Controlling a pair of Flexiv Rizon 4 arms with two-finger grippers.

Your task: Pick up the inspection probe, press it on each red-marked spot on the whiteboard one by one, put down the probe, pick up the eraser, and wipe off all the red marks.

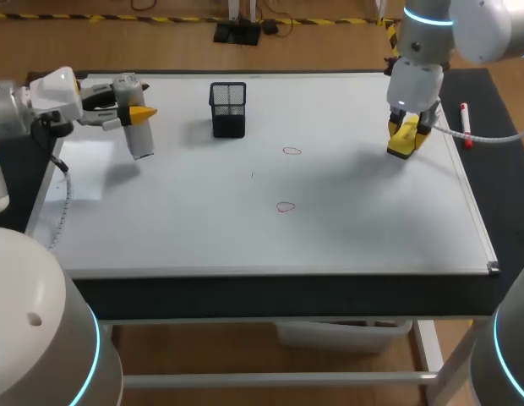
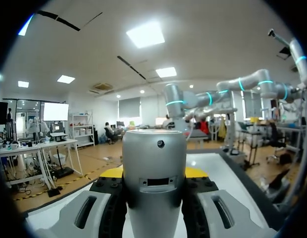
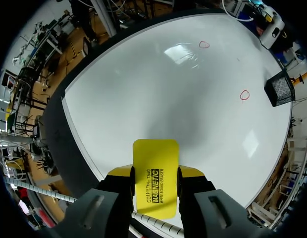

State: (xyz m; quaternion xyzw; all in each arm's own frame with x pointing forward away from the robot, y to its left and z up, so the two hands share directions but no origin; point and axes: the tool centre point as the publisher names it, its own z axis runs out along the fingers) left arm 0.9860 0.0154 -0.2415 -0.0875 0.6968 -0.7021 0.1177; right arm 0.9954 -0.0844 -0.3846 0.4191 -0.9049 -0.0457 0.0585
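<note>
Across the whiteboard point(image 1: 372, 228) two red marks point(image 1: 292, 151) sit near the middle, unwiped. My right claw point(image 1: 407, 128) is clamped on the yellow eraser point(image 3: 154, 168) by the right edge, held low for wiping; my left claw point(image 1: 137, 113) grips the probe point(image 1: 140, 140) above the far left corner, out of the way

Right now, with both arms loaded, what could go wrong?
1. The right gripper holds the eraser while the upper red mark and lower red mark are on the whiteboard; wiping now could remove them before the probe in the left gripper presses them.
2. Both marks lie mid-board between the arms; moving in together risks a clash.
3. The black mesh holder stands near the left gripper's line to the marks; a low sweep could knock it.
</note>
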